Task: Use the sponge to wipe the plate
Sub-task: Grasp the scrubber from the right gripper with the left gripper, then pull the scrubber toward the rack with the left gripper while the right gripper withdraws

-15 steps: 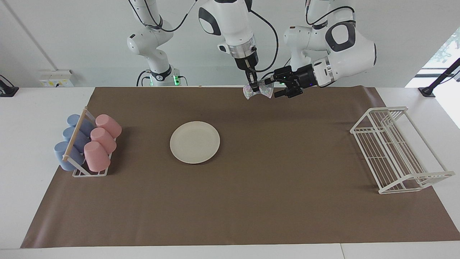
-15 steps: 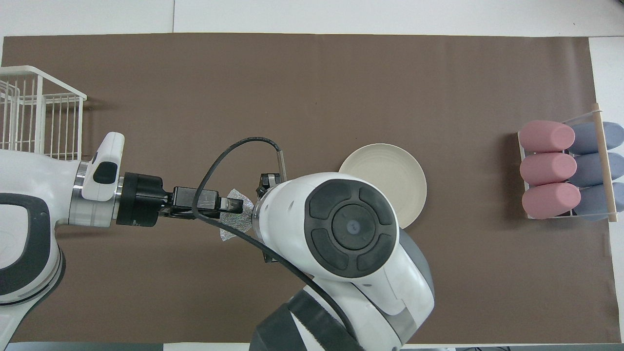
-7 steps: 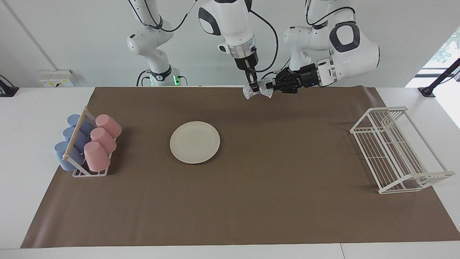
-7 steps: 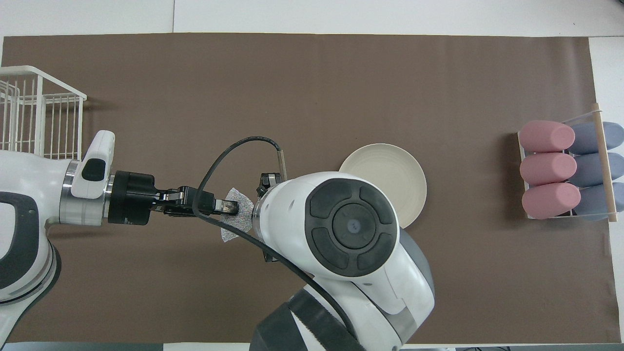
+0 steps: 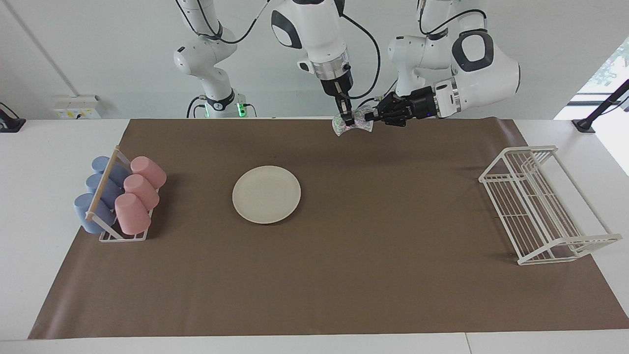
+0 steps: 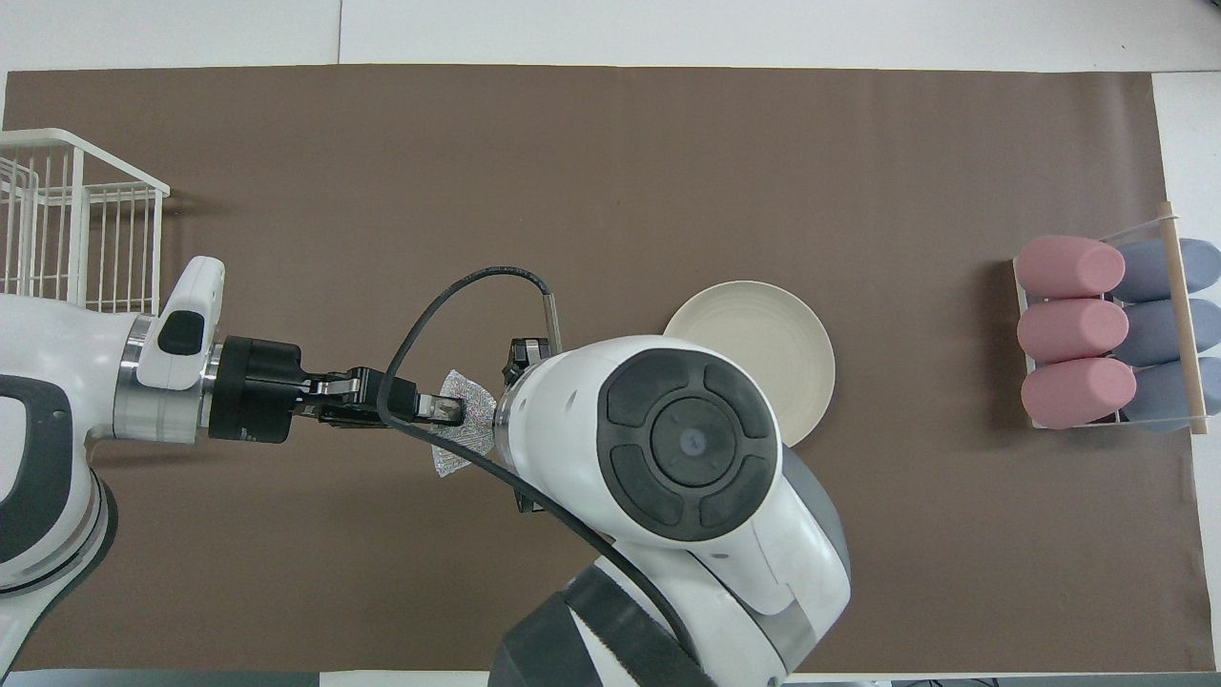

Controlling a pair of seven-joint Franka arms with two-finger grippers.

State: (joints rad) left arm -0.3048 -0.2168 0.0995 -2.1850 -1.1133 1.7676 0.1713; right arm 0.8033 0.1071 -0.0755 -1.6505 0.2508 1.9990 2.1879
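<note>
Above mat: both hands pinch sponge | holder: six cups

Facing view: set high across the tabletop, looking toward the robots and down; the arm bases stand along the top edge.
Facing view, reach: far enough to take in the whole brown mat and all four of its corners.
Overhead view: set high above the robots' end, looking forward and steeply down; the arms enter from the bottom edge.
Overhead view, nearness: close above the arms, so the right arm's housing fills the lower middle and hides part of the plate.
Shared: both hold the mat, the plate, the wire rack and the cup rack, turned half a turn between them.
</note>
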